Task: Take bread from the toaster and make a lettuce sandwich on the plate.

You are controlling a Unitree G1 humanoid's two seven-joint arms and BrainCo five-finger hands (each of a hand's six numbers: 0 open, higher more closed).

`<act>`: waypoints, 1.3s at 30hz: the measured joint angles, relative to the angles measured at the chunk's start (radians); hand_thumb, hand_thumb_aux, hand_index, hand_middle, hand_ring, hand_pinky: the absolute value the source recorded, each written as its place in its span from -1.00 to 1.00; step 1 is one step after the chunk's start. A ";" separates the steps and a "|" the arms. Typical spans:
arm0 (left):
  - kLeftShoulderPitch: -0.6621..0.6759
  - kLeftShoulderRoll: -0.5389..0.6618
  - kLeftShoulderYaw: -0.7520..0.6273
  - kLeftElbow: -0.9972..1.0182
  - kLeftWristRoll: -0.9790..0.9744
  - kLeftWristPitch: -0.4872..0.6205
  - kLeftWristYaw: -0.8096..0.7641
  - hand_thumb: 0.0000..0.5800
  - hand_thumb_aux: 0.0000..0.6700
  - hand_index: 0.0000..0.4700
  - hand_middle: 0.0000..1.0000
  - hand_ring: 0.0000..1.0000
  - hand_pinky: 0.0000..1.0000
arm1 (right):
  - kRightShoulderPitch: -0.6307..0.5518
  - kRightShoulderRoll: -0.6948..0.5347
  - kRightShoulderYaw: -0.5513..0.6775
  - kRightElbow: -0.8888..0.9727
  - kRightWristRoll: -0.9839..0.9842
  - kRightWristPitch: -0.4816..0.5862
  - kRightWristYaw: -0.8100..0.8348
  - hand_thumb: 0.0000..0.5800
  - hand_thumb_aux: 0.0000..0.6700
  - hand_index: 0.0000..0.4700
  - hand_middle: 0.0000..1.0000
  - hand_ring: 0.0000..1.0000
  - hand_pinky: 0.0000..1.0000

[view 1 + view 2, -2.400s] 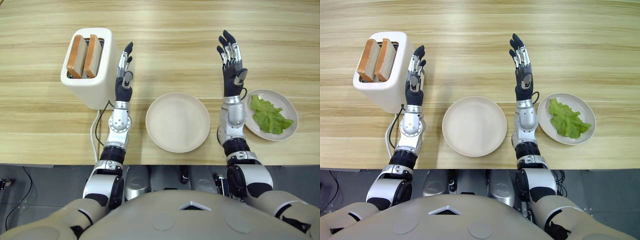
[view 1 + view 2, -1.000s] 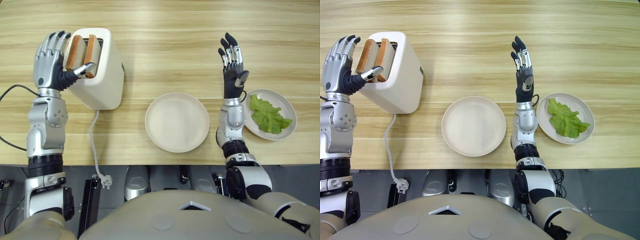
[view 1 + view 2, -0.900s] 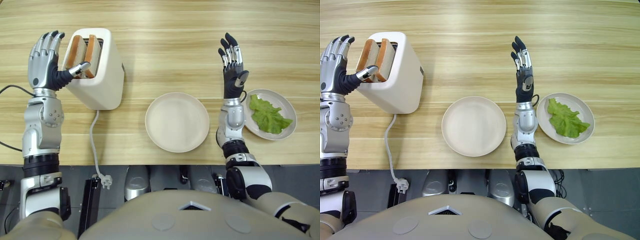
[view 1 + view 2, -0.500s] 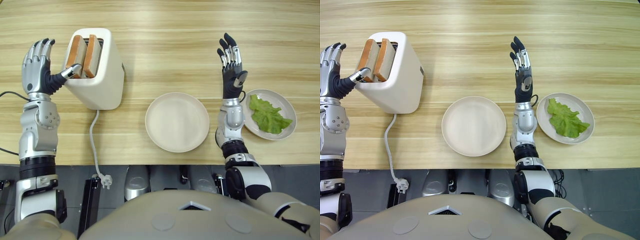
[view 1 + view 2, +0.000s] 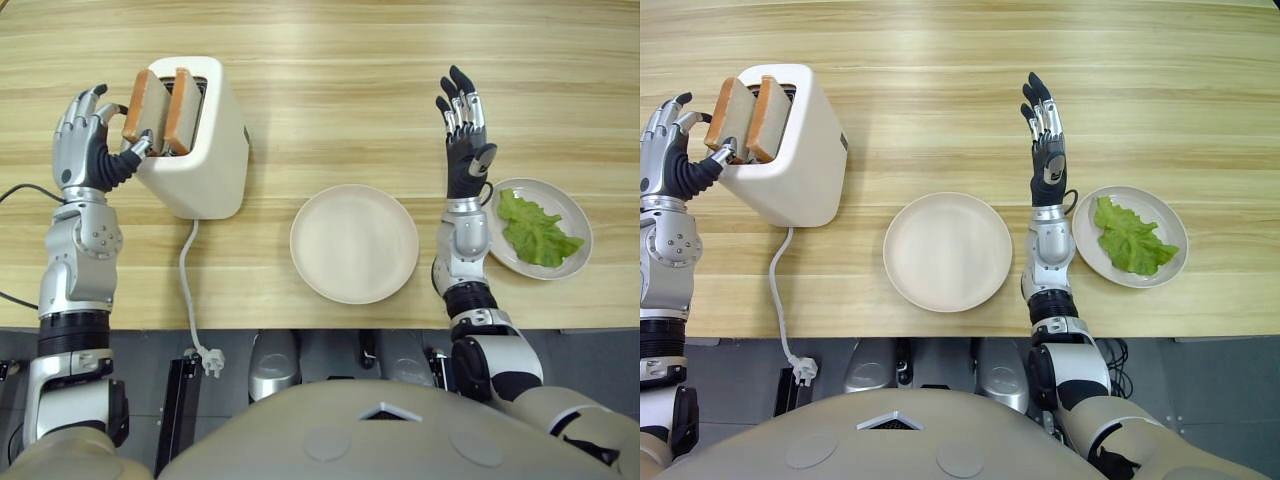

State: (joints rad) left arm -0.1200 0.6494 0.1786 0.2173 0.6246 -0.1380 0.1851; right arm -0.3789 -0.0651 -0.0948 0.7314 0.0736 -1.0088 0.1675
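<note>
A white toaster (image 5: 200, 150) stands at the far left of the wooden table with two slices of bread upright in its slots. My left hand (image 5: 88, 145) is at the toaster's left side, its fingers curled around the left slice (image 5: 140, 98), thumb at the slice's near end. The right slice (image 5: 179, 98) stands free beside it. An empty cream plate (image 5: 354, 243) lies in the middle near the front edge. My right hand (image 5: 463, 135) is held upright and open between that plate and a small plate (image 5: 572, 205) with a lettuce leaf (image 5: 535, 230).
The toaster's white cord (image 5: 184, 290) runs over the table's front edge, with its plug (image 5: 211, 363) hanging loose below. Bare wood stretches across the back of the table behind the plates.
My left hand has moved in towards the toaster and curled its fingers onto the left slice, which now leans slightly left. The right arm has stayed put.
</note>
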 measured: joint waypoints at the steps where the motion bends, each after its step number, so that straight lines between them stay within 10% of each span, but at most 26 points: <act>1: -0.001 0.000 -0.003 0.001 -0.001 0.000 0.001 0.61 0.11 0.09 -1.00 -1.00 -1.00 | 0.001 0.000 0.000 -0.001 0.000 0.000 0.000 -1.00 -1.00 -1.00 -1.00 -1.00 -1.00; 12: -0.018 0.001 -0.055 0.022 -0.009 -0.007 0.028 0.68 0.20 0.17 -1.00 -1.00 -1.00 | 0.006 0.000 0.001 -0.006 -0.015 0.000 -0.010 -1.00 -1.00 -1.00 -1.00 -1.00 -1.00; 13: -0.020 0.001 -0.057 0.024 -0.009 -0.010 0.031 0.76 0.30 0.27 -1.00 -1.00 -1.00 | 0.006 -0.001 0.001 -0.006 -0.018 0.000 -0.013 -1.00 -1.00 -1.00 -1.00 -1.00 -1.00; 14: -0.023 0.001 -0.057 0.029 -0.010 -0.011 0.036 1.00 1.00 0.96 -1.00 -1.00 -1.00 | 0.007 -0.001 0.001 -0.006 -0.020 0.000 -0.016 -1.00 -1.00 -1.00 -1.00 -1.00 -1.00; 16: -0.024 0.001 -0.057 0.038 -0.015 -0.015 0.043 1.00 1.00 0.96 -1.00 -1.00 -1.00 | 0.009 0.000 0.001 -0.006 -0.023 0.000 -0.018 -1.00 -1.00 -1.00 -1.00 -1.00 -1.00; 17: -0.024 0.001 -0.057 0.038 -0.019 -0.019 0.045 1.00 1.00 0.96 -0.36 -0.36 -0.36 | 0.009 0.000 0.002 -0.006 -0.027 0.000 -0.019 -1.00 -1.00 -1.00 -1.00 -1.00 -1.00; 18: -0.024 0.001 -0.056 0.038 -0.027 -0.020 0.048 1.00 1.00 0.96 -0.36 -0.36 -0.36 | 0.010 -0.001 0.002 -0.006 -0.031 0.000 -0.019 -1.00 -1.00 -1.00 -1.00 -1.00 -1.00; 19: -0.024 0.001 -0.056 0.038 -0.030 -0.020 0.050 1.00 1.00 0.96 1.00 1.00 1.00 | 0.010 -0.001 0.002 -0.006 -0.032 0.000 -0.019 -1.00 -1.00 -1.00 -1.00 -1.00 -1.00; 39: -0.152 0.006 -0.010 -0.280 -0.020 -0.012 0.102 1.00 1.00 0.96 1.00 1.00 1.00 | -0.008 0.000 0.002 0.021 -0.076 -0.011 -0.051 -1.00 -1.00 -1.00 -1.00 -1.00 -1.00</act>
State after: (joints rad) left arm -0.2721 0.6559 0.1682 -0.0630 0.6044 -0.1504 0.2868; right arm -0.3867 -0.0650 -0.0929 0.7528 -0.0021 -1.0197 0.1165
